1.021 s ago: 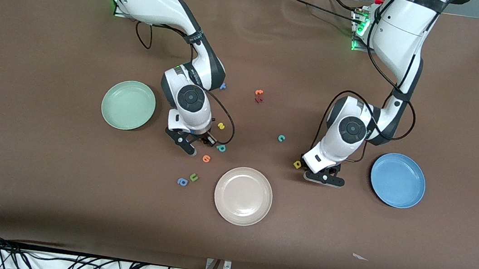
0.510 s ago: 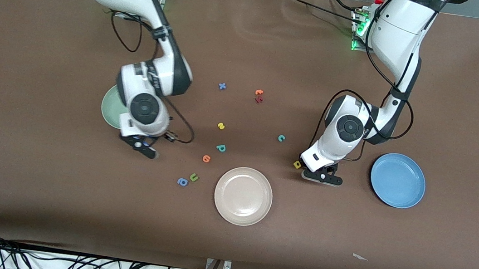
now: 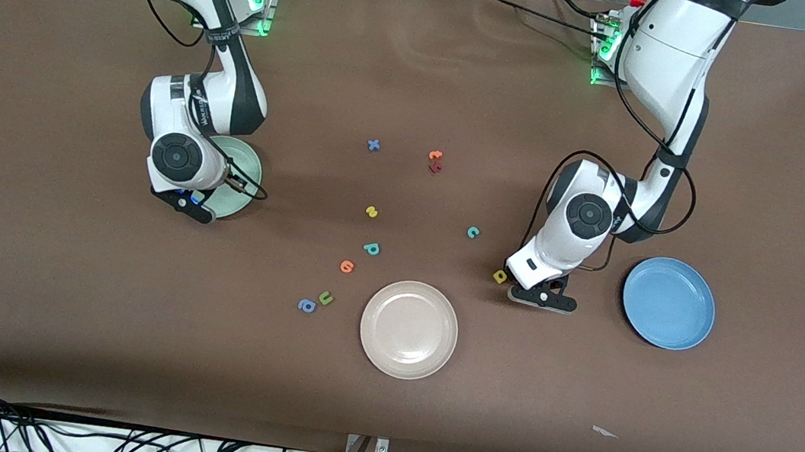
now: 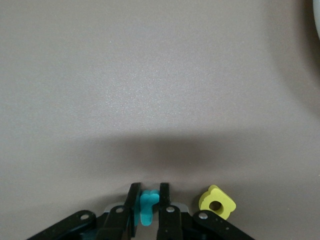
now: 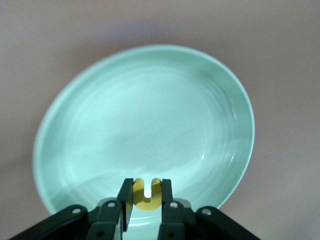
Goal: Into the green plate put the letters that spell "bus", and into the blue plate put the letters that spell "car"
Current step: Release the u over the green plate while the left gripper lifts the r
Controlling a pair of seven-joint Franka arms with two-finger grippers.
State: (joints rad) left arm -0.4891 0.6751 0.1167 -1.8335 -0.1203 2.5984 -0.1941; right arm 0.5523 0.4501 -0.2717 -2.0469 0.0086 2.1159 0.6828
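Observation:
My right gripper [image 5: 145,187] is shut on the yellow u [image 5: 145,196] and hangs over the green plate [image 5: 150,115], near the rim that faces the front camera. In the front view the right gripper [image 3: 187,201] hides much of the green plate [image 3: 245,161]. Down at the table my left gripper [image 4: 148,192] is shut on a teal r [image 4: 148,206], with the yellow a [image 4: 217,204] lying just beside it. The blue plate [image 3: 668,302] lies next to the left gripper [image 3: 543,297]. On the cloth lie the yellow s [image 3: 371,211], teal b [image 3: 371,248] and teal c [image 3: 473,232].
A beige plate [image 3: 409,329] lies nearest the front camera, mid-table. An orange round letter [image 3: 347,266], an olive u [image 3: 325,297] and a blue a [image 3: 306,305] lie near it. A blue x [image 3: 373,145], an orange letter [image 3: 436,156] and a dark red one [image 3: 435,168] lie farther back.
The right arm has swung from the letters at mid-table over to the green plate, carrying the yellow u. The left gripper stayed in place and closed on the teal r.

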